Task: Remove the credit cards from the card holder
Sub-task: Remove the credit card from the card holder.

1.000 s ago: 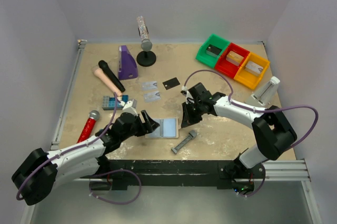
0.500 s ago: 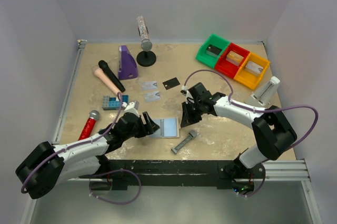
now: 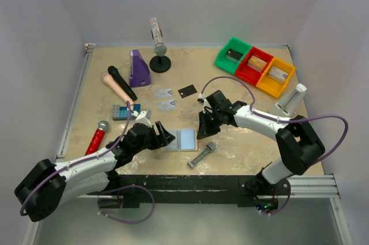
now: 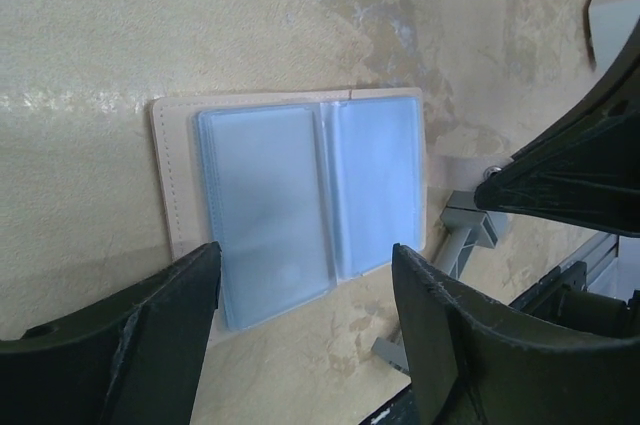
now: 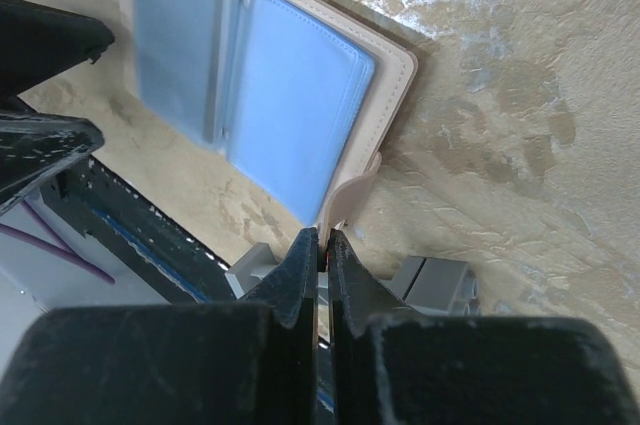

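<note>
Card holder (image 3: 184, 139) lies open; grey cards (image 3: 164, 93) and black card (image 3: 187, 90) apparently loose beyond.

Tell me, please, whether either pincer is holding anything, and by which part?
The right pincer is shut on the card holder, pinching a tan flap at its edge. The left pincer is open over the holder and grips nothing.

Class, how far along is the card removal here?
Done: two grey credit cards and a black one lie outside the card holder. In hand: the right gripper pinches its tan edge, the left gripper hovers open. Left: any remaining card; visible pockets look empty.
</note>
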Tool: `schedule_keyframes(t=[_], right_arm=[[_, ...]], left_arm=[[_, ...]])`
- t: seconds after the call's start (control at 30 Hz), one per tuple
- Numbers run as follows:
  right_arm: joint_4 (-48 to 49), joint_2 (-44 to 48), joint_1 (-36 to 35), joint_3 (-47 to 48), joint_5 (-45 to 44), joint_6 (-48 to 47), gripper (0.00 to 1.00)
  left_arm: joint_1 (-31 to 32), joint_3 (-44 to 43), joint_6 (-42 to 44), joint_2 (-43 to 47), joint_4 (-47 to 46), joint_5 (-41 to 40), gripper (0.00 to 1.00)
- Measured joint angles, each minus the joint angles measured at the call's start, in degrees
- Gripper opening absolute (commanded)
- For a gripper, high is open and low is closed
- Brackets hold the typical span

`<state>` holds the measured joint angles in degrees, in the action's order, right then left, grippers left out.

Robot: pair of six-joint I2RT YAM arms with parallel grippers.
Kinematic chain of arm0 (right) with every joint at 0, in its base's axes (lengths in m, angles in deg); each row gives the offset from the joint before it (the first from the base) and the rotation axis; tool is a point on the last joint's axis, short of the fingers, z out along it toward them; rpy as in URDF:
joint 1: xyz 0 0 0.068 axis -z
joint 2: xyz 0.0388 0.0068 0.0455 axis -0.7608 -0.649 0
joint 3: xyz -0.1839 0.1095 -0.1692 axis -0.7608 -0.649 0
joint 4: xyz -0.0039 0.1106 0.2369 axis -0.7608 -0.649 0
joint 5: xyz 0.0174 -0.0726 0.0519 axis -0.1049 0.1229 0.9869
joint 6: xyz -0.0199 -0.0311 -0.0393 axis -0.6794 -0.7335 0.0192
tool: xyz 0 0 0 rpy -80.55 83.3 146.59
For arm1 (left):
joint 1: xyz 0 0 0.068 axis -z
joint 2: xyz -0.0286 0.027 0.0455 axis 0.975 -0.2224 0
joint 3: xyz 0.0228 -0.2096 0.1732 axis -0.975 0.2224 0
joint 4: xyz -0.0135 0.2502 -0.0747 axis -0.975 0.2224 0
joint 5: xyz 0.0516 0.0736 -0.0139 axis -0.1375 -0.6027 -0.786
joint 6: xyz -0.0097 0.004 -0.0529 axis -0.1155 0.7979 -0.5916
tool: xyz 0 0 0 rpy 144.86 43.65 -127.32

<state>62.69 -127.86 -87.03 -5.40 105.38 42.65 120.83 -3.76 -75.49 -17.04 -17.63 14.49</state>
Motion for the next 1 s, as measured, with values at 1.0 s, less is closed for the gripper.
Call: schedule_keyframes(t=[1.0], right_arm=[[0.1, -0.3, -1.0, 0.0, 0.5, 0.6, 0.0]], left_arm=[[0.0, 0.3, 0.0, -2.4, -1.4, 0.6, 0.71]])
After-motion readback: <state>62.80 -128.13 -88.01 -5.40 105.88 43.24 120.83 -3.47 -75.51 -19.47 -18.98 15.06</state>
